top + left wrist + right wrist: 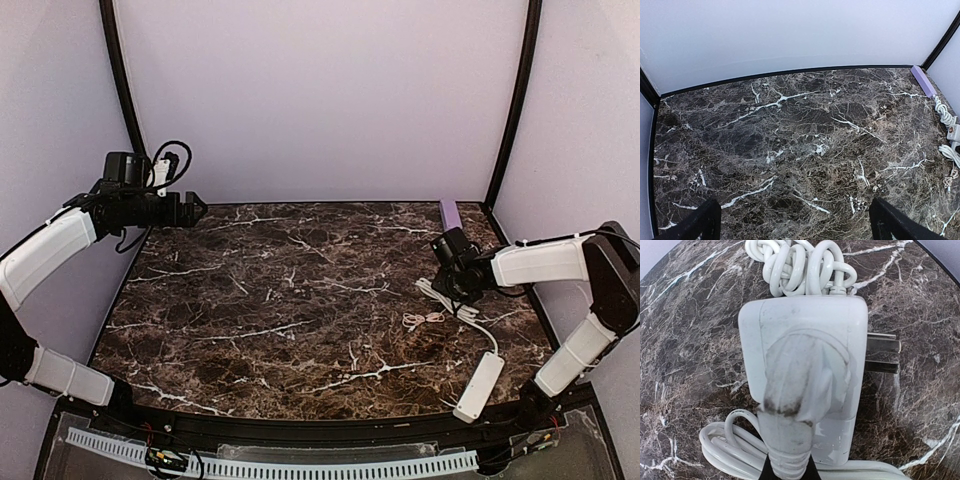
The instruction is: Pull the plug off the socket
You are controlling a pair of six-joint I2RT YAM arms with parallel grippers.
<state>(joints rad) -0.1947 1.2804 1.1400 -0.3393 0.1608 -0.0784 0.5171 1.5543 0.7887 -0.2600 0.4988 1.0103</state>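
Note:
In the right wrist view the socket (840, 330), a white block with two metal prongs on its right side, lies on the dark marble table. The plug (795, 390), a smudged white head, sits in its face, with its ribbed cord collar at the bottom edge. My right gripper (787, 472) is shut at that collar, and only black finger edges show beside it. From above, the right gripper (457, 277) is low over the cords at the right. My left gripper (193, 208) is open and empty, raised at the far left; its fingertips (707, 220) stand wide apart.
The long white power strip (480, 385) lies at the near right, its thick cord (470, 318) running up to the right gripper. A thin coiled cord (422, 320) lies beside it. A purple bar (450, 213) sits at the back right. White walls enclose the table.

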